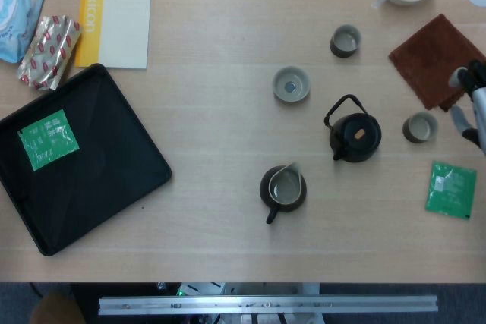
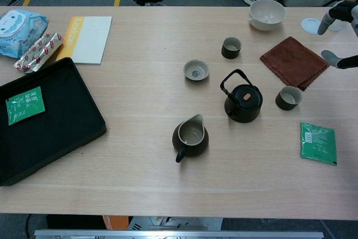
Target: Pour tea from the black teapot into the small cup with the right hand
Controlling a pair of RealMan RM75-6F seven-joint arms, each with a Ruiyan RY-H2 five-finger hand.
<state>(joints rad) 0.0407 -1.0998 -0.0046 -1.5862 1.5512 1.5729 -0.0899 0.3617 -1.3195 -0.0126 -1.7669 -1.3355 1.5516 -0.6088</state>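
At the far right edge of the chest view only a few fingertips of the right hand [image 2: 339, 32] show, spread apart with nothing between them, so it appears open and empty, though most of it is out of frame. The left hand is not seen in either view.

Nearest to it on the table [image 1: 213, 51] lies the brown cloth [image 2: 294, 61], and just near of that stands a small dark cup [image 2: 288, 98]. To the left of this cup, apart from it, sits the black teapot [image 2: 243, 101], upright, lid on, its wire handle [image 2: 232, 79] raised over the body. A second small cup [image 2: 230, 47] stands farther back, a shallow pale cup [image 2: 196, 70] to its left, and a dark pitcher [image 2: 190, 136] nearer the front edge.

The teapot looks like cast iron or heavy ceramic: stiff, fairly weighty, smooth-sided. The raised handle seems the best place to grip; the lid may slip when tilted. The cups are light, easily knocked and breakable.
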